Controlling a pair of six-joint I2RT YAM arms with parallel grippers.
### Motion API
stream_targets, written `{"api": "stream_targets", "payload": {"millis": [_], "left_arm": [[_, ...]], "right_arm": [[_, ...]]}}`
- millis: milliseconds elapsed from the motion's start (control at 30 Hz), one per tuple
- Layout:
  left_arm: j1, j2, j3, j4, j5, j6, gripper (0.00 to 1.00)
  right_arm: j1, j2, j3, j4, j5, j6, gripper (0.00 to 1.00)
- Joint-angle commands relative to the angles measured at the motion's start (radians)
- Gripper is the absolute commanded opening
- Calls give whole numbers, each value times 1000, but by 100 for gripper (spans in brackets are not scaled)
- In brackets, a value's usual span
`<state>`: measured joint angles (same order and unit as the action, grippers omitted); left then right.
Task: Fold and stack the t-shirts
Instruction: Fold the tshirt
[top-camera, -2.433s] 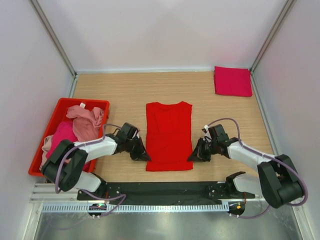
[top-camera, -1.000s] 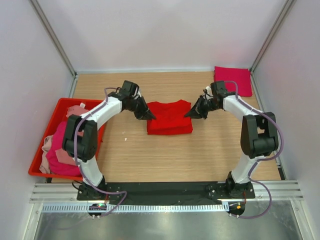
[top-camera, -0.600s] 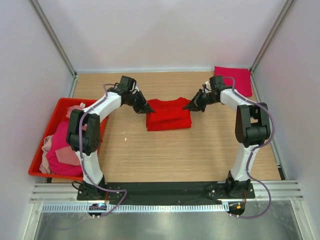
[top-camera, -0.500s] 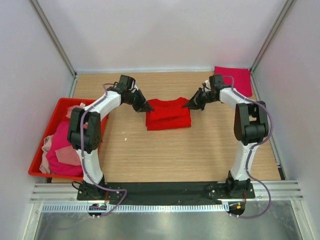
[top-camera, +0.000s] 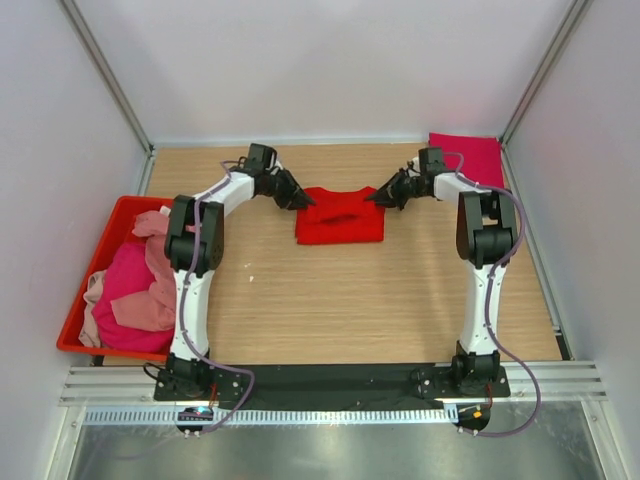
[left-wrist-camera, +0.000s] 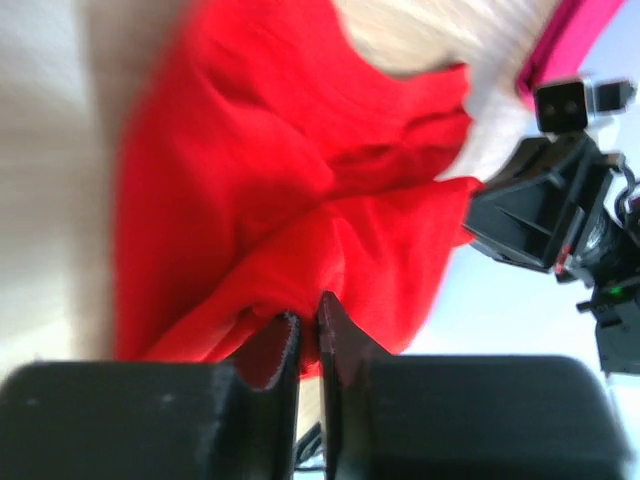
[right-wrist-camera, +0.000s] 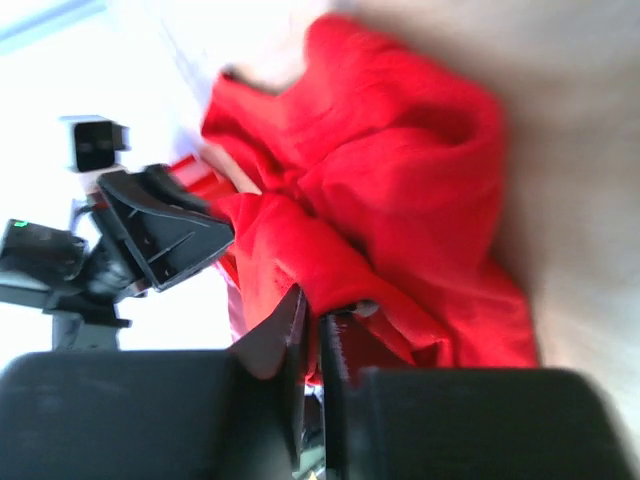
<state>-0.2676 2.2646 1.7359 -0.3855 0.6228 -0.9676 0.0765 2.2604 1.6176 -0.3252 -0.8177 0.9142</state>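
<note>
Nearest, at the left edge of the worktop (top-camera: 330, 310), the red bin (top-camera: 135, 203) held the unfolded t-shirts (top-camera: 128, 280), well apart from either claw.

Farther in, past the middle, the red t-shirt (top-camera: 340, 222) lay folded into a short block with its long axis running left to right. The left claw (top-camera: 303, 201) sat at its far-left corner and the right claw (top-camera: 374, 198) at its far-right corner, so the bulk of the cloth lay on the near side of both and between them. In each wrist view the jaws stood barely a slit apart, with a ridge of red cloth drawn up into the tips. I judged both pinched on the shirt, the left perhaps more loosely.

Farthest, in the far-right corner, the folded magenta t-shirt (top-camera: 468, 160) lay flat. It sat to the right of the red block and slightly beyond it, nearer the right arm, so stacking would probably mean carrying the block rightward.
</note>
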Motion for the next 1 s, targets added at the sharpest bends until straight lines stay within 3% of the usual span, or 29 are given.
{"api": "stream_targets", "payload": {"millis": [0, 100, 200, 267, 433, 533, 733, 867, 967], "left_arm": [[28, 41, 89, 45, 40, -32, 27], [42, 64, 145, 43, 49, -55, 35], [50, 49, 204, 16, 55, -66, 47], [54, 17, 221, -16, 55, -63, 56], [59, -101, 166, -137, -7, 18, 64], [61, -216, 53, -159, -55, 79, 63], [28, -347, -134, -129, -83, 136, 52], [4, -309, -170, -46, -43, 102, 44], [-5, -257, -161, 3, -54, 78, 44]], "right_arm": [[-35, 28, 82, 110, -24, 70, 16], [-55, 42, 165, 86, -29, 63, 33], [-63, 39, 281, -52, -8, 5, 51], [-63, 31, 369, -188, 29, -58, 56], [-66, 1, 539, -544, 165, -253, 57], [-38, -97, 455, -586, 241, -348, 57], [54, -240, 196, -365, 292, -367, 49], [89, -222, 153, -249, 256, -322, 33], [103, -159, 162, -186, 233, -288, 32]]}}
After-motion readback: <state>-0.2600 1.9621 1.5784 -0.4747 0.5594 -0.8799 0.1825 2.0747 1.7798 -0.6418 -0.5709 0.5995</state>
